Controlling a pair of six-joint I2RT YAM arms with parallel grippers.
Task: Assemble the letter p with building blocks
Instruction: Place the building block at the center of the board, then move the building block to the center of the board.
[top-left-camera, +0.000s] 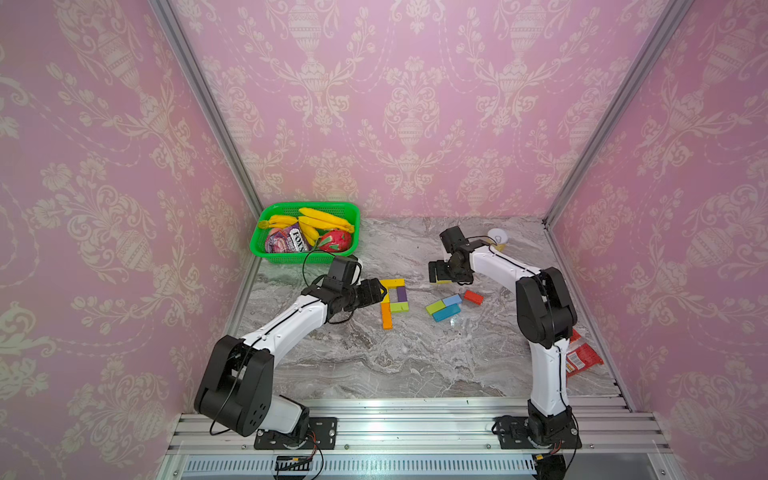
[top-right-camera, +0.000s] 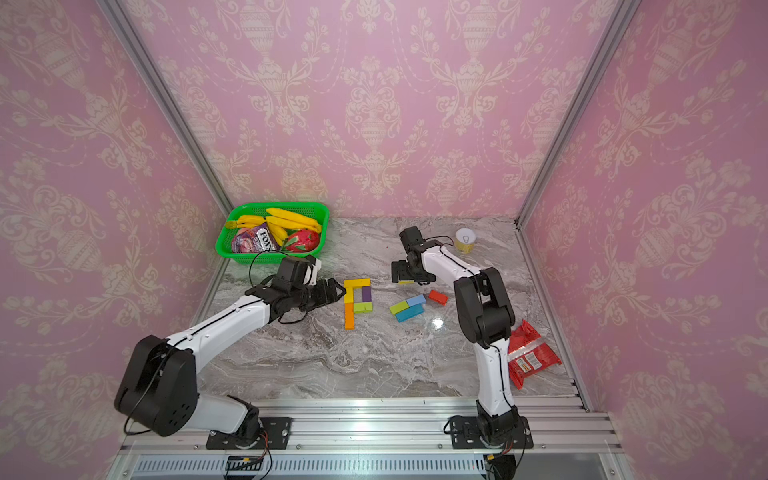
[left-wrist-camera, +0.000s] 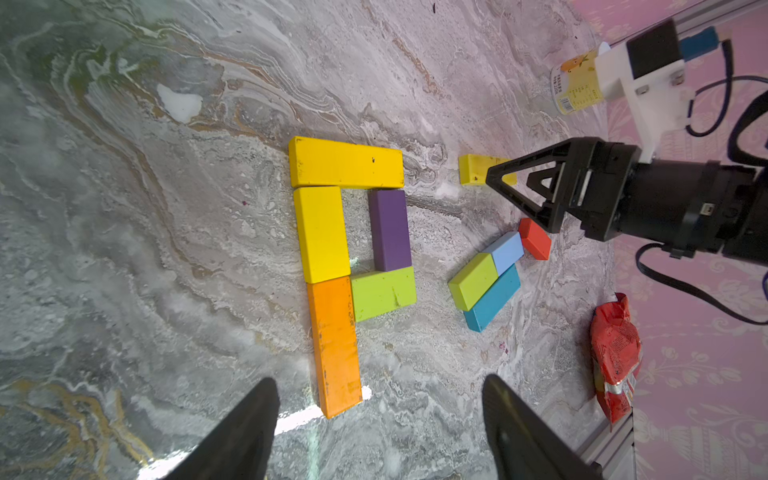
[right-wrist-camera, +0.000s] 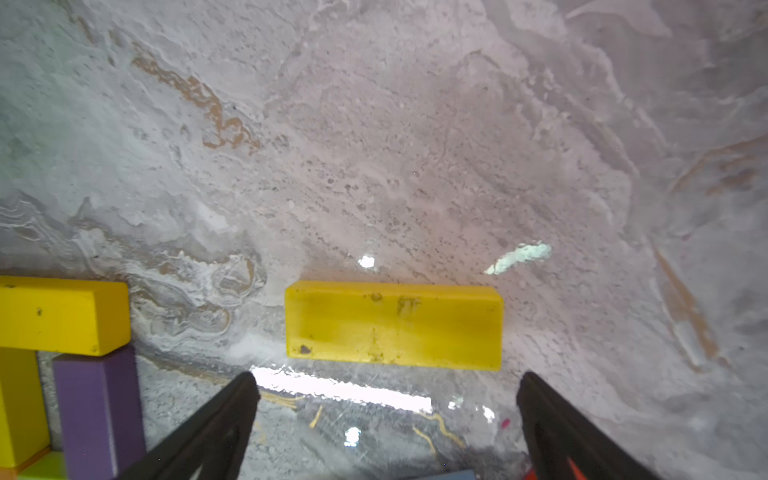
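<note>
P is basically done, mid-bench (top-left-camera: 395, 365). Long yellow block (left-wrist-camera: 346, 162) goes across the top. Shorter yellow block (left-wrist-camera: 322, 234) + orange block (left-wrist-camera: 336, 345) sit end to end as the stem. Purple block (left-wrist-camera: 390, 230) is the loop's outer side and lime block (left-wrist-camera: 383, 293) closes it underneath. All lie flat, snug vs their neighbours.

Spares sit to the right, apart from the letter: 2nd lime block (left-wrist-camera: 473, 281), light blue block (left-wrist-camera: 505, 252) & teal block (left-wrist-camera: 492, 298) bunched together, red block (left-wrist-camera: 535, 239) right by the blue one. A long yellow block (right-wrist-camera: 394, 325) lies alone further back, just ahead of the right gripper (right-wrist-camera: 386, 380). Its fingers are spread wide w/ nothing held, tips just short of the block. Left gripper (left-wrist-camera: 380, 382) sits low just left of the stem, also spread & empty.

Containers: green basket (top-left-camera: 282, 258) in the back left corner holds bananas (top-left-camera: 326, 219), a purple candy bag (top-left-camera: 286, 242) & a red dragon fruit (top-left-camera: 336, 241). Yellow can (top-right-camera: 465, 241) stands upright at back right w/ a pull-tab lid, contents can't tell. Red snack packet (top-right-camera: 532, 357) lies by the bench's right edge, near the right arm.
</note>
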